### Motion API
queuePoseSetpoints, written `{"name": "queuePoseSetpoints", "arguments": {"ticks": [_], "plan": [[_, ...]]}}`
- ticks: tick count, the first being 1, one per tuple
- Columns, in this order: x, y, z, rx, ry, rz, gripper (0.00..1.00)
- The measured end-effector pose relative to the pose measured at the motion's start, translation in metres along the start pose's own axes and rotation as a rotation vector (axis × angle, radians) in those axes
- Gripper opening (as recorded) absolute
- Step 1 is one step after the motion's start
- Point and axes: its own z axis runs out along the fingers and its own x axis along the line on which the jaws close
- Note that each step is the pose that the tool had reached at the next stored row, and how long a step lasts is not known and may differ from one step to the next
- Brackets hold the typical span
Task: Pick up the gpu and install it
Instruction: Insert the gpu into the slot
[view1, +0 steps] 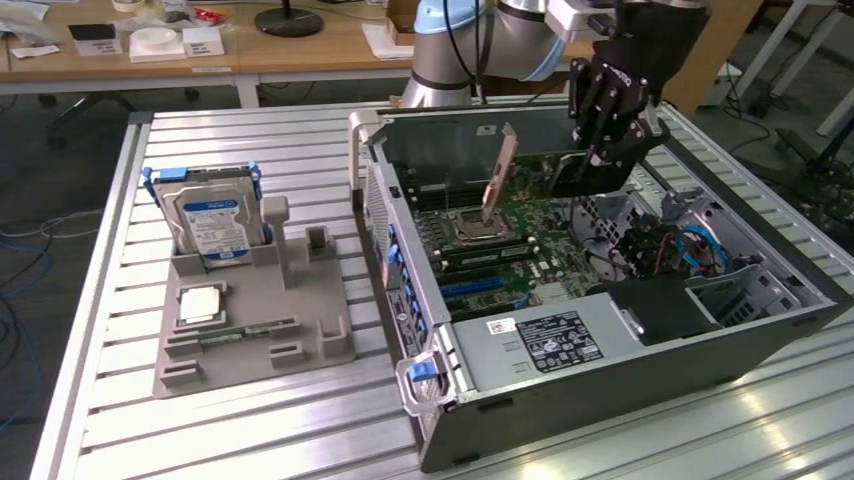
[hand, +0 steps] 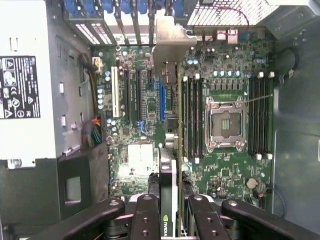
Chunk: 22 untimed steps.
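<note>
Above the open computer case (view1: 747, 335), toward the exterior view's right, the arm reaches down from its base at the far side of the table (view1: 120, 300). The wrist is pitched steeply downward, so the gripper (view1: 597, 160) hangs inside the case opening, over the motherboard (view1: 494, 270).

Claw state: the black fingers (hand: 145, 215) are clamped on the gpu (view1: 587, 178), one pair on each face of the card. The card is held clear of the board; no contact with a slot is visible.

Orientation of the gpu (hand: 170, 170): it stands on edge, faces vertical, and appears nearly edge-on in the wrist view. Its long axis runs roughly level, from the gripper toward the rear wall of the case. The silvery end bracket (hand: 172, 37) leads, pointing at the row of blue slot clips (hand: 125, 7). In the exterior view the bracket stands upright toward that view's left of the gripper. The card line passes beside the open CPU socket (hand: 225, 125).

Elsewhere: a hard drive (view1: 211, 225) stands in a grey holder (view1: 254, 340), well apart from the case.
</note>
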Motion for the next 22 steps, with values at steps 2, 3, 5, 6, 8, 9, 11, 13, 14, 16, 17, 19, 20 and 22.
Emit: {"name": "queuePoseSetpoints", "arguments": {"ticks": [2,3,5,6,8,9,11,13,14,16,17,19,20,22], "plan": [[0.000,0.0019,0.0000,0.0000,0.0001,0.000,0.27],[0.000,0.0018,0.0000,0.0000,0.0001,0.000,0.27],[0.000,0.0019,-0.0001,-0.0001,0.0002,0.000,0.27],[0.000,0.0019,-0.0001,-0.0001,0.0001,0.000,0.27],[0.000,0.0020,0.0000,0.0000,0.0001,0.000,0.27],[0.000,0.0030,0.0000,0.0001,0.0002,0.000,0.27],[0.000,0.0057,0.0003,0.0005,0.0003,0.000,0.27],[0.000,0.0072,0.0006,0.0007,0.0002,0.000,0.27],[0.000,0.0080,0.0008,0.0006,0.0001,0.000,0.27],[0.001,0.0108,0.0012,0.0008,0.0000,0.000,0.27],[0.001,0.0125,0.0014,0.0010,0.0000,0.000,0.27],[0.001,0.0152,0.0018,0.0011,0.0001,0.000,0.27],[0.001,0.0162,0.0019,0.0011,0.0002,0.000,0.27],[0.001,0.0190,0.0021,0.0011,0.0000,0.000,0.27]]}}
